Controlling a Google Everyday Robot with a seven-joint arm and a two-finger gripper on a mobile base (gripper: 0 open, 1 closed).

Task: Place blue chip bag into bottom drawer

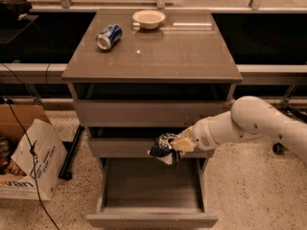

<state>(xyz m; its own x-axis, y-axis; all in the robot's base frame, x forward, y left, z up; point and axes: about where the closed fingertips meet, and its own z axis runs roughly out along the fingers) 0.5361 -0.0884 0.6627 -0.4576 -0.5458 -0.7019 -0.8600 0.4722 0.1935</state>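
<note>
The blue chip bag (162, 149), dark blue and crumpled with white print, hangs in my gripper (176, 144), which is shut on it. The gripper comes in from the right on a white arm and holds the bag in front of the middle drawer's face, just above the back of the bottom drawer (151, 218). The bottom drawer is pulled out wide and its grey tray shows nothing inside. The two shallower drawers above it are pushed in.
On the cabinet top (192, 56) a blue soda can (109, 36) lies on its side at the back left and a white bowl (148, 18) stands at the back. A cardboard box with white outer sides sits on the floor to the left.
</note>
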